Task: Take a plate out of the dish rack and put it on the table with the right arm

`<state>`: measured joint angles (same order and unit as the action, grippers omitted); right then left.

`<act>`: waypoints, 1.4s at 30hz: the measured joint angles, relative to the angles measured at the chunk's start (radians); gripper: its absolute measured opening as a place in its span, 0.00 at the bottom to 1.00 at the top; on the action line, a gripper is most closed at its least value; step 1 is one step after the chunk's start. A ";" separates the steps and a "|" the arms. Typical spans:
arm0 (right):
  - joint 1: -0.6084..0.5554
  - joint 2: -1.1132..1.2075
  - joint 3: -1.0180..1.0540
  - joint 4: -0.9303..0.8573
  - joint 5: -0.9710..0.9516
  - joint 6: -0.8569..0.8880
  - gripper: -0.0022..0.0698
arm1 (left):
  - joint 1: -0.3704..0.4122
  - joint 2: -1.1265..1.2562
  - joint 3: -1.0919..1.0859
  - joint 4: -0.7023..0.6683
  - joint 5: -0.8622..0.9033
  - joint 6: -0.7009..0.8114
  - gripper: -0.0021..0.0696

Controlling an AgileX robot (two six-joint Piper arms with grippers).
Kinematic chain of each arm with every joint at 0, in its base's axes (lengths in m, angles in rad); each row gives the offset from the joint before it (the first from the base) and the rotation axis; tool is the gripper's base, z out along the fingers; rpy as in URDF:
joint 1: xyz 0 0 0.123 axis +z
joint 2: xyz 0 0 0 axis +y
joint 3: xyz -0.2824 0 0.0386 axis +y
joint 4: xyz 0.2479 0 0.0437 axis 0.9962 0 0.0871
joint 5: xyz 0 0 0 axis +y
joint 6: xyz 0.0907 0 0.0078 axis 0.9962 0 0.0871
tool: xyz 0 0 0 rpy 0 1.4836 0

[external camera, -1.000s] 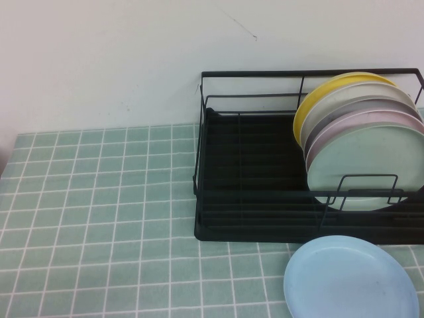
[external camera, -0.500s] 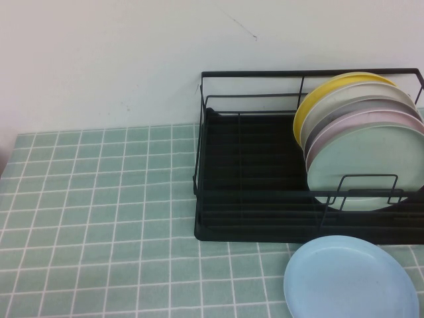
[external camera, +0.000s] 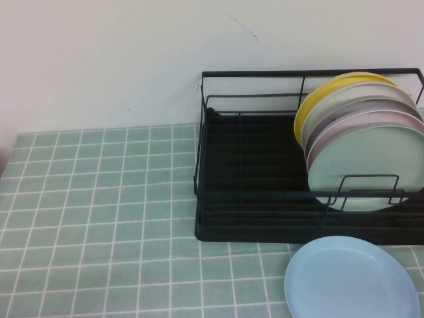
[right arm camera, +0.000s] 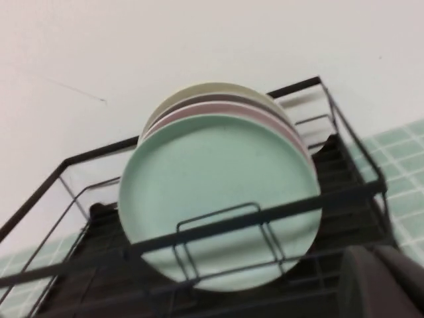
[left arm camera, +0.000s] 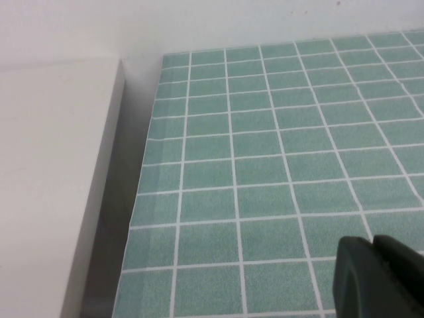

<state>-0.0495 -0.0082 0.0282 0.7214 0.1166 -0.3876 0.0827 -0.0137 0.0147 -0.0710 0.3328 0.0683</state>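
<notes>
The plate (external camera: 366, 165) stands on edge in the dish rack (external camera: 252, 192), nearest of an upright stack at the rack's right end, behind a low wire divider. Behind it, in order: a pale pink plate (external camera: 371, 119), a grey plate (external camera: 361, 106), a cream plate (external camera: 344, 93), a yellow plate (external camera: 306, 109). A light blue plate (external camera: 351, 278) lies flat on the counter (external camera: 99, 218), just near of the rack at the right.

High view: neither tool appears.

Right wrist view: the right tool (right arm camera: 381, 281) shows only as a dark blurred body at the frame corner, on the near side of the rack and apart from the plate (right arm camera: 218, 199), whose face is turned toward it. Opening of the fingers cannot be told; nothing visibly held.

Left wrist view: the left tool (left arm camera: 377, 278) shows two dark fingers close together with a thin seam between, empty, above bare counter tiles (left arm camera: 265, 165) near the counter's left edge, beside a white ledge (left arm camera: 53, 172). The rack does not appear in this view.
</notes>
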 joint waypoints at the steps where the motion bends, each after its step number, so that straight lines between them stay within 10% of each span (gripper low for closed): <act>1: 0.000 0.004 0.000 0.012 0.008 0.000 0.03 | 0.000 0.000 0.000 0.000 0.000 0.000 0.02; 27: 0.000 0.972 -0.724 0.000 0.544 -0.505 0.04 | 0.000 0.000 0.000 0.000 0.000 0.002 0.02; 36: 0.000 1.236 -0.974 0.004 0.588 -0.903 0.43 | 0.000 0.000 0.000 0.000 0.000 0.002 0.02; 42: 0.000 1.377 -1.037 0.057 0.544 -1.210 0.48 | 0.000 0.000 0.000 0.000 0.000 0.002 0.02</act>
<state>-0.0495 1.3692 -1.0087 0.7783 0.6610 -1.5980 0.0827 -0.0137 0.0147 -0.0710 0.3328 0.0706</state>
